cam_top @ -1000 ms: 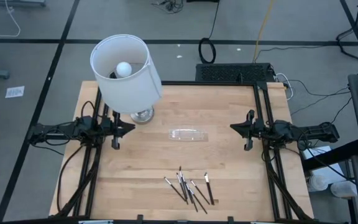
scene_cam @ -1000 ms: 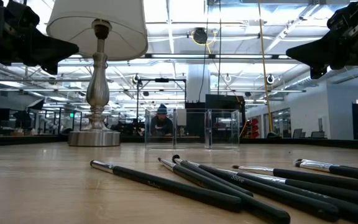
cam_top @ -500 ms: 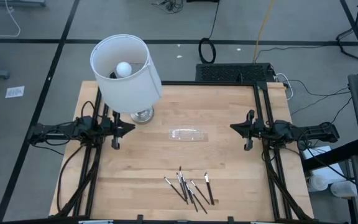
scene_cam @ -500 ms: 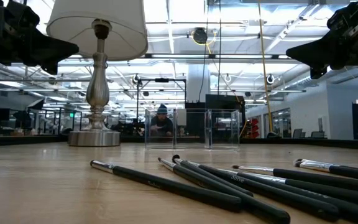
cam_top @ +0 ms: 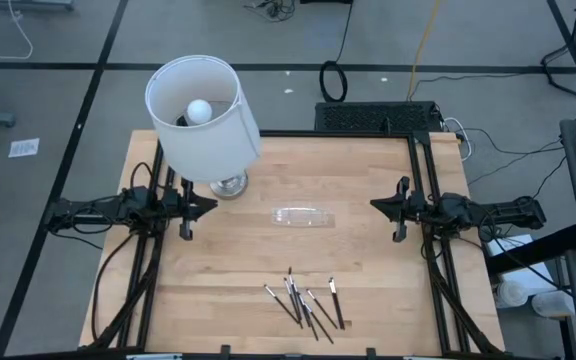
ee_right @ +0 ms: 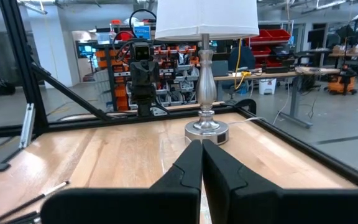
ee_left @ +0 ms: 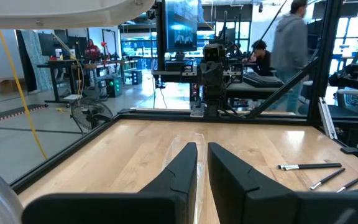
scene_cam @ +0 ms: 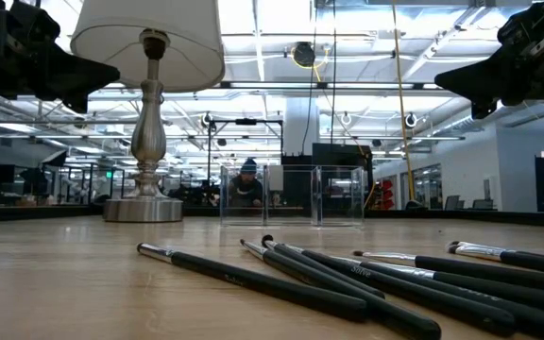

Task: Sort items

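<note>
Lying loose in a small cluster near the front edge of the worktop [cam_top: 218, 290], slightly right of centre: the items [cam_top: 305, 303], about seven thin dark sticks with pale or silvery tips, some overlapping, one resting a little apart on the right. Pointing mostly front-to-back with a slant, long axes fanning out rather than running parallel. Sitting forward of both claws and between them, so reaching them means swinging inward and toward the front edge; judging from above, lying somewhat nearer the right claw [cam_top: 376, 205] than the left claw [cam_top: 211, 207]. Hovering at the left edge of the worktop, beside the lamp [cam_top: 204, 118], fingers showing a narrow gap and gripping nothing: the left claw. Hovering opposite at the right edge, fingers pressed fully together, empty: the right claw. Standing mid-worktop, between the two claws and behind the cluster: the clear tray [cam_top: 302, 216], looking empty, a likely destination.
</note>
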`<state>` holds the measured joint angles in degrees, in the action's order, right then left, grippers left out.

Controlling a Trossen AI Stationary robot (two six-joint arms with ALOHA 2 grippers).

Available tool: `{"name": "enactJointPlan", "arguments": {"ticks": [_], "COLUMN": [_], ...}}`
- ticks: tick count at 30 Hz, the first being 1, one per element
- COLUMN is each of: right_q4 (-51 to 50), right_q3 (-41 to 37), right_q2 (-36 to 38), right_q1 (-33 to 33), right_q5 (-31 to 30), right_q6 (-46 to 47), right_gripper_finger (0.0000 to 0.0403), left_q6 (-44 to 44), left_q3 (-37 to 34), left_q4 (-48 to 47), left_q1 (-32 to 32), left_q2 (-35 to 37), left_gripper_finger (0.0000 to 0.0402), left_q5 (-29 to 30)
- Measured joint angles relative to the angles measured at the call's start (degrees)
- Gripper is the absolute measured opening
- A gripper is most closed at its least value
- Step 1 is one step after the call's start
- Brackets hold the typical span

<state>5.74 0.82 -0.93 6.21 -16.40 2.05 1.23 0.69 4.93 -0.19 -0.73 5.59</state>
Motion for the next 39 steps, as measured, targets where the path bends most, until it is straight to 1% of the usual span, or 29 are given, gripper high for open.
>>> {"name": "enactJointPlan", "arguments": {"ticks": [25,30,39], "right_q4": [0.0,0.6,0.4], "right_q3": [0.0,0.0,0.0], "right_q2": [0.0,0.0,0.0], "right_q1": [0.0,0.0,0.0], "right_q5": [0.0,0.0,0.0], "right_q6": [0.2,-3.1,-2.6], "right_gripper_finger": [0.0,0.0,0.0], "left_q6": [0.0,0.0,0.0], "left_q3": [0.0,0.0,0.0], "left_q4": [0.0,0.0,0.0], "left_q1": [0.0,0.0,0.0], "left_q2": [0.0,0.0,0.0], "left_gripper_finger": [0.0049,0.0049,0.0049], "left_q5": [0.0,0.0,0.0]}}
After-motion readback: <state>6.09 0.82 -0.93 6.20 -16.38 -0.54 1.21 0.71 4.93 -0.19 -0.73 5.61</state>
